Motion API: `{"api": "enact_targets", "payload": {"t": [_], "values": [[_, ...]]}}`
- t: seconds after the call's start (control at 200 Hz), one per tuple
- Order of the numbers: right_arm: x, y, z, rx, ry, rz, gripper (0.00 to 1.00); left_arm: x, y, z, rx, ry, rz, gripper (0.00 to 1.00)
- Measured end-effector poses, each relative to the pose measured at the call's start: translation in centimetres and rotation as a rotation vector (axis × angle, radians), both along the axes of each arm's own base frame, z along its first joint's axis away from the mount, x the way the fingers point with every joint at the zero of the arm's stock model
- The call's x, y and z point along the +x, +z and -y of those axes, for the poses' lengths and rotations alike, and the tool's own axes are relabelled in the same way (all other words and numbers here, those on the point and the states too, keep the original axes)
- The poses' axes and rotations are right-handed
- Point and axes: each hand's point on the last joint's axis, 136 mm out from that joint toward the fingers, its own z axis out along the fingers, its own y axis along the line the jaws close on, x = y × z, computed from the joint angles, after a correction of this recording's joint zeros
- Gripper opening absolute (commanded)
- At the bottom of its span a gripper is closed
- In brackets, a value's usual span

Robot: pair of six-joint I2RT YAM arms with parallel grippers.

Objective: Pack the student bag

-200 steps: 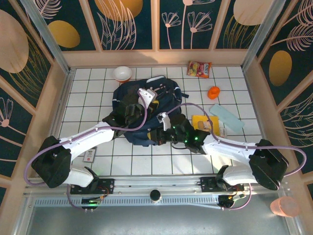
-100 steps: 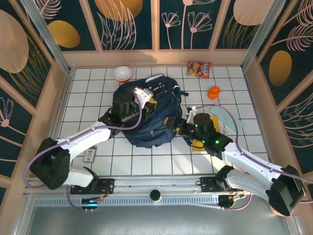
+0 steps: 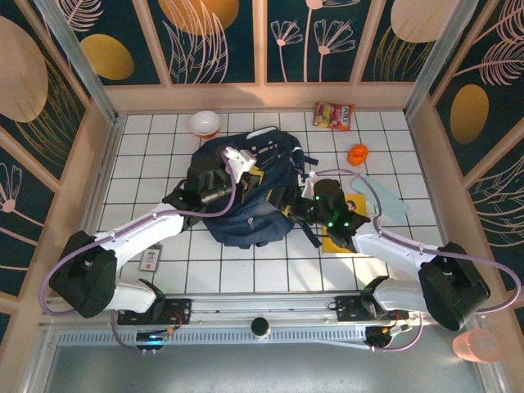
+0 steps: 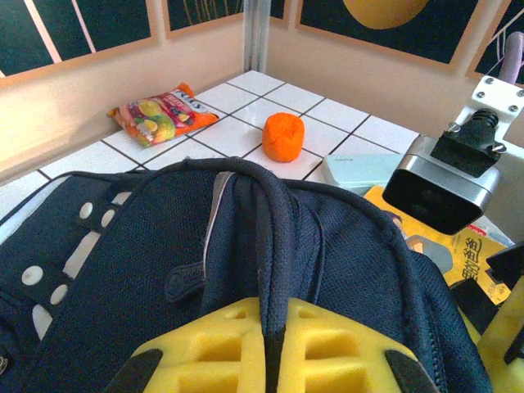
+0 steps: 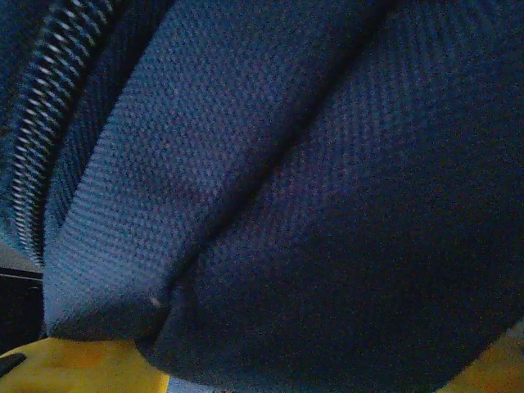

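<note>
The student bag, a navy-blue backpack, lies in the middle of the tiled table. My left gripper is on its upper part. In the left wrist view the yellow pads of the left gripper are shut on a dark rolled edge of the bag. My right gripper is pushed against the bag's right side. In the right wrist view the right gripper has its yellow pads far apart, open, with a bulge of navy fabric and a zip between and above them.
A white bowl sits at the back left and a snack packet at the back right. An orange object, a pale blue case and a yellow book lie right of the bag. A small card lies front left.
The right gripper let go at the bag's near side, opened, swung out to the right, then came back against the bag's right side. The left gripper kept its hold and stayed still.
</note>
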Motion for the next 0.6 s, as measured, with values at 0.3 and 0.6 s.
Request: {"api": "enact_targets", "payload": {"t": [0.3, 0.6], "values": [[-0.9, 2.8, 0.8, 0.052, 0.001, 0.058, 0.73, 0.0, 0.3, -0.3, 0.005, 0.006, 0.011, 0.00], [-1.5, 2.6, 1.2, 0.101, -0.013, 0.036, 0.72, -0.2, 0.3, -0.1, 0.002, -0.006, 0.008, 0.00]]}}
